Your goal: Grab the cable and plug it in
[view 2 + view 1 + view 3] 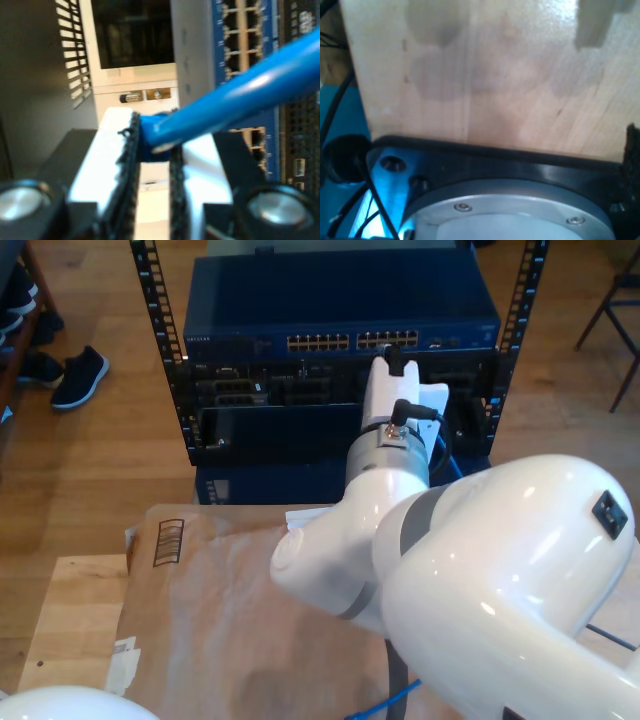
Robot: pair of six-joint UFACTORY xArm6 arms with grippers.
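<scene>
The bright-blue cable (pixel 250 90) runs away from its blue plug (pixel 150 137), which my second gripper (pixel 152 145) is shut on between black-padded fingers (pixel 131 150). The plug faces the blue network switch and its rows of ports (pixel 240 30). In the exterior view this gripper (pixel 392 360) is right at the switch's port row (pixel 340 341), and a bit of the cable (pixel 441 455) hangs beside the wrist. More blue cable (pixel 385 705) lies low on the table.
The switch sits in a black rack (pixel 150 320) on a wooden floor, above other black units (pixel 260 390). Brown paper (pixel 220 610) covers the table. The first wrist view faces a wooden surface (pixel 495 75), a black plate (pixel 520 165), a metal flange (pixel 510 215) and black wires (pixel 370 200).
</scene>
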